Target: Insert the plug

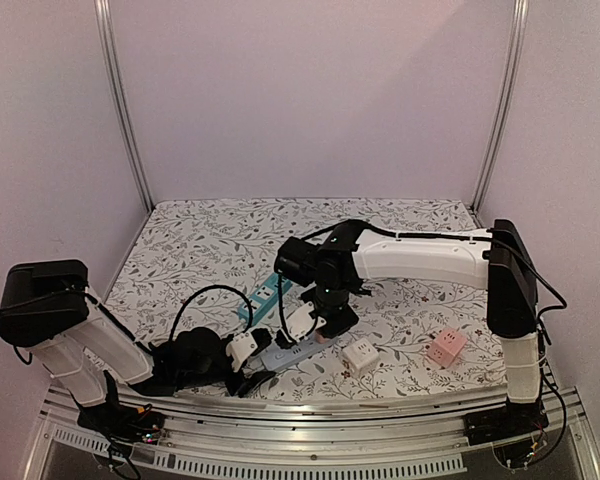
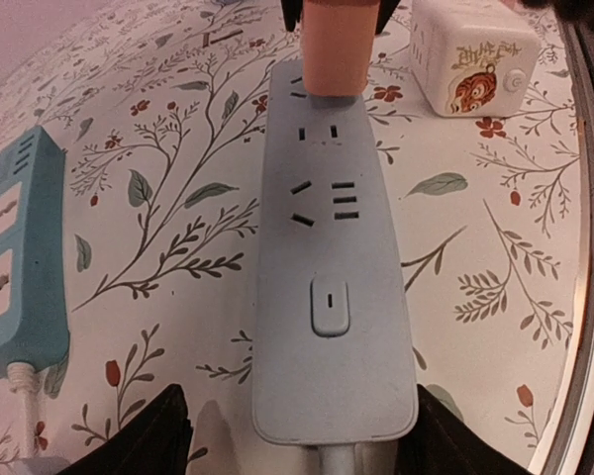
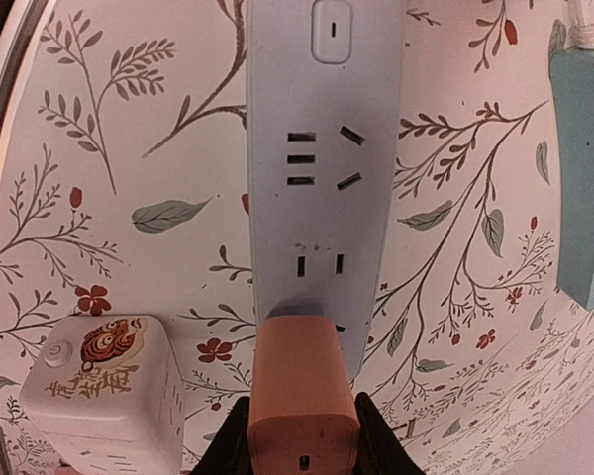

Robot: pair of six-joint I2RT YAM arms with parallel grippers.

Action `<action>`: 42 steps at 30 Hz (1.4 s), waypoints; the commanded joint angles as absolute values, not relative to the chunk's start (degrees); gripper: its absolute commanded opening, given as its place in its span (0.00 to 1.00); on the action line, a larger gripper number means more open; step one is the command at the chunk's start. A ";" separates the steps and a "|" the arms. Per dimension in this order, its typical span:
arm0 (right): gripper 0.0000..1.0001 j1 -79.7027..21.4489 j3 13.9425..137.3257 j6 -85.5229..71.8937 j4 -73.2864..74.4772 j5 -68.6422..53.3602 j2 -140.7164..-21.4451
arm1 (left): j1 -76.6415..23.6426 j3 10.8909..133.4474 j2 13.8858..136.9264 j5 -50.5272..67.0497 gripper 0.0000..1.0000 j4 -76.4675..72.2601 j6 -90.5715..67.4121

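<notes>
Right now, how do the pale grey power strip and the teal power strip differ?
The pale grey power strip has an orange rectangular plug at its end socket; the teal power strip shows none. The grey strip lies between the fingers of the left end effector; the teal one lies apart. Both lie flat.

Floral table [image 1: 200, 240]: grey strip [image 2: 337, 267], blue strip [image 2: 20, 257], white cube [image 2: 470, 54], pink cube [image 1: 445, 347]

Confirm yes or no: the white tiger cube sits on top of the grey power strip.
No: the white tiger cube stands on the floral cloth beside the grey power strip, with bare cloth between them.
</notes>
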State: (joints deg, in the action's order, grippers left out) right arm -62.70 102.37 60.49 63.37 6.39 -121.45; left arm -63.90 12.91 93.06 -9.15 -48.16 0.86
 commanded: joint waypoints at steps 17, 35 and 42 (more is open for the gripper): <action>0.00 -59.02 104.90 61.73 66.22 0.63 -125.79 | -62.93 13.08 94.34 -9.78 0.72 -47.90 1.48; 0.00 -56.35 111.39 60.94 73.03 -3.08 -132.75 | -62.93 13.63 95.25 -8.16 0.70 -48.03 1.56; 0.00 -56.08 111.30 59.51 72.73 -1.58 -135.69 | -62.93 13.25 95.17 -8.17 0.69 -48.68 1.60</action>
State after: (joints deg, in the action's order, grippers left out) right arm -57.10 113.16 58.54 72.07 -2.28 -129.01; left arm -63.90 13.17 93.89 -8.36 -49.01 1.72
